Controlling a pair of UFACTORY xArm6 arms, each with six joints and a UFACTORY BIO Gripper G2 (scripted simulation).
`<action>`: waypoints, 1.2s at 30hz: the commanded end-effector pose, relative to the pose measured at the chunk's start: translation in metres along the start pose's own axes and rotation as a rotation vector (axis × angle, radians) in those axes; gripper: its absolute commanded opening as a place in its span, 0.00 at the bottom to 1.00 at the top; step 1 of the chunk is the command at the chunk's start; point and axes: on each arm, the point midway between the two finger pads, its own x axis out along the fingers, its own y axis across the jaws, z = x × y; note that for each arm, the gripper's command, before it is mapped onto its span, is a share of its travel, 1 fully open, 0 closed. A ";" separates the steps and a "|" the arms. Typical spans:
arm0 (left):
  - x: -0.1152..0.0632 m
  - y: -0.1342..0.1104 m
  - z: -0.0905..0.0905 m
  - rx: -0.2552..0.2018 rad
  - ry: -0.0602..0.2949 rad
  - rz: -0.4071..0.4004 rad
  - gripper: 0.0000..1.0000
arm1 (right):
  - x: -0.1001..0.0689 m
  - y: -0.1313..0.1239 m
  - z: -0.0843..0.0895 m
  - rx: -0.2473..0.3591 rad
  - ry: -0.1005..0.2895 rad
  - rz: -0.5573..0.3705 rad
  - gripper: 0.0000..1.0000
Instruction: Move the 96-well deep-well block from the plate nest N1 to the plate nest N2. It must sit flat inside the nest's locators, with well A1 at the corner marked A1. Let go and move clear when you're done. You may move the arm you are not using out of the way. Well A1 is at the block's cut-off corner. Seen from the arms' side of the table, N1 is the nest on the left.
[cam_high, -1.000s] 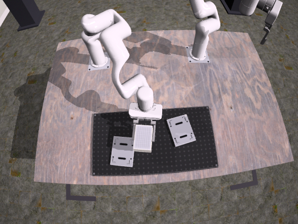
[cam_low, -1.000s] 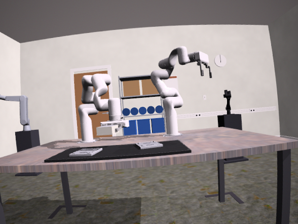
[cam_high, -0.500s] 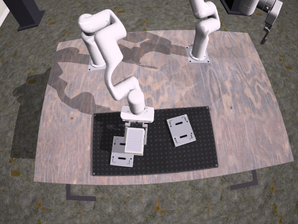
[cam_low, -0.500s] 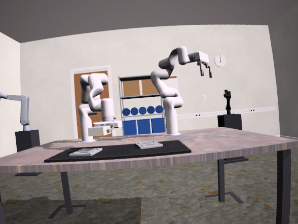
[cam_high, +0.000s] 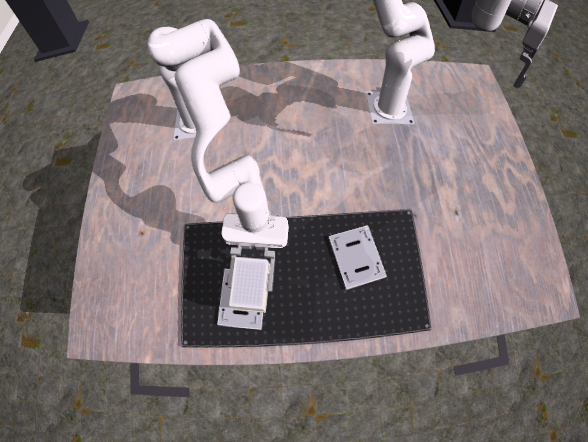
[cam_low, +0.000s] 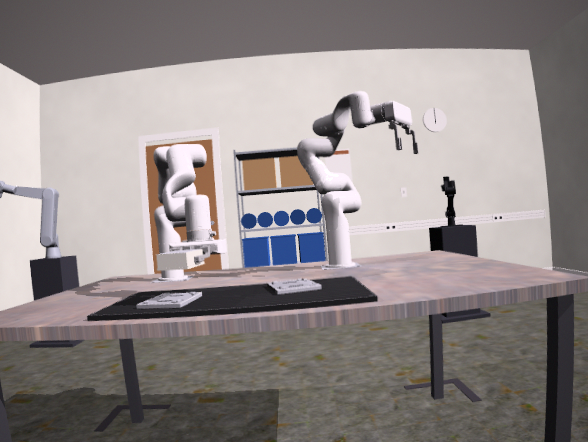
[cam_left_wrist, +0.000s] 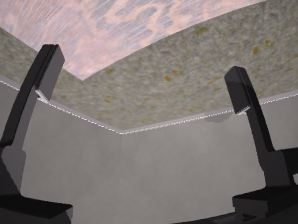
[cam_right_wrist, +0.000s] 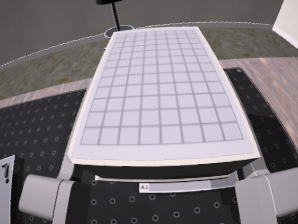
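The right gripper (cam_high: 251, 286) (cam_low: 186, 259) (cam_right_wrist: 160, 172) has its fingers clamped on a white, rectangular deep-well block with a grid of square wells (cam_high: 248, 283) (cam_low: 175, 260) (cam_right_wrist: 162, 95). Below the block, with air between, is nest N2, a flat grey metal plate (cam_high: 240, 321) (cam_low: 170, 300) (cam_right_wrist: 200, 187), on the right seen from the arms' side; a small A1 label (cam_right_wrist: 144, 187) shows near its edge. To the left, N1, a matching grey plate (cam_high: 357, 257) (cam_low: 295, 286) (cam_right_wrist: 6, 192), holds no block. The left gripper (cam_high: 521, 80) (cam_low: 406, 147) (cam_left_wrist: 144, 75), its fingers wide apart, is raised well away. Picking up and carrying look nearly finished; aligning, lowering, seating, release and withdrawal remain. Whether the cut-off corner matches A1 cannot be told.
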 end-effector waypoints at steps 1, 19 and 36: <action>-0.001 0.000 0.000 0.000 0.003 0.001 1.00 | 0.008 -0.013 0.003 0.003 -0.004 0.001 0.00; -0.001 0.000 0.000 0.000 0.003 0.001 1.00 | 0.018 -0.036 0.003 0.003 -0.004 0.000 0.00; -0.001 0.000 0.000 0.000 0.003 0.001 1.00 | 0.018 -0.034 0.003 0.003 -0.004 0.001 0.00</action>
